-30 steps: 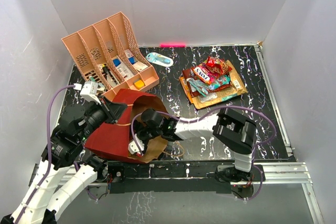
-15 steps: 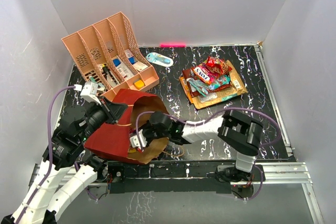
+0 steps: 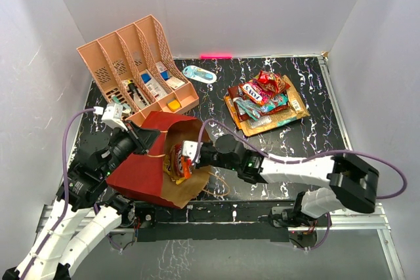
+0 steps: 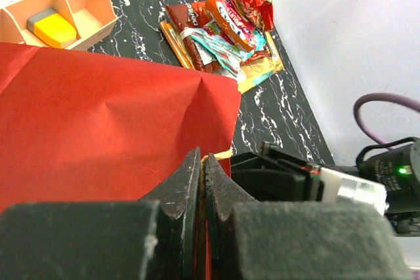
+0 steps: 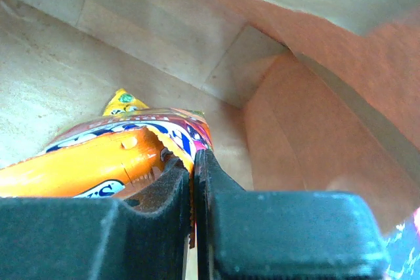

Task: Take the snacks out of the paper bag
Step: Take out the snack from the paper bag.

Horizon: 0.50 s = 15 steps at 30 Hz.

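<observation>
Right gripper point(image 5: 193, 162) pinching orange snack packet point(image 5: 92, 165) inside the paper bag point(image 3: 138, 172) mouth.
Left gripper point(image 4: 201, 165) pressed together on the bag's red rim; other snacks point(image 3: 264, 100) piled well apart, far right.

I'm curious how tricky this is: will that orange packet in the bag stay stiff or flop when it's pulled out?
Probably floppy: the orange packet looks plump but is pinched only at one edge by the right gripper. Likely light, since it looks puffed up. Its glossy film could slip.
</observation>
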### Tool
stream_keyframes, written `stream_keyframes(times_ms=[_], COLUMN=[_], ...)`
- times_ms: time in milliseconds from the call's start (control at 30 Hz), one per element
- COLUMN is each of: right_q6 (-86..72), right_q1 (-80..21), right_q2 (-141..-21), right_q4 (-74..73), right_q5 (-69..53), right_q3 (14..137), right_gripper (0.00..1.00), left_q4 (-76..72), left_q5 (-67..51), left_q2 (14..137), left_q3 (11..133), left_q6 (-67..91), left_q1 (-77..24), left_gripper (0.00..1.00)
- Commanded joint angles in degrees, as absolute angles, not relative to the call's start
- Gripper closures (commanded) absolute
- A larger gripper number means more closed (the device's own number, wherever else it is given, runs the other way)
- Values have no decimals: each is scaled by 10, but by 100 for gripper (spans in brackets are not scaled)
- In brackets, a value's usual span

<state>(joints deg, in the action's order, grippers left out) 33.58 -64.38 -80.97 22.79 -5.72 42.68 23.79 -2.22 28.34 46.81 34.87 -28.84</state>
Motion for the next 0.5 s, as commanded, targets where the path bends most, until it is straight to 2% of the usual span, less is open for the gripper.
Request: stream_keyframes(times_ms=[0, 233, 467], right_q6=[218, 116, -49], right_q1=[-645, -644, -644], right_q2=[-731, -637, -585], right_q4=[223, 184, 31], right_q5=[16, 75, 234], right_q3=[408, 386, 488], right_gripper=[92, 92, 92], left_q4=[223, 207, 209], left_q5=[-10, 0, 10], left_q2=[284, 296, 317], left_q3=[465, 469, 474], left_q6=[355, 363, 368], left_q1=[-288, -288, -288], left_gripper=[100, 100, 100])
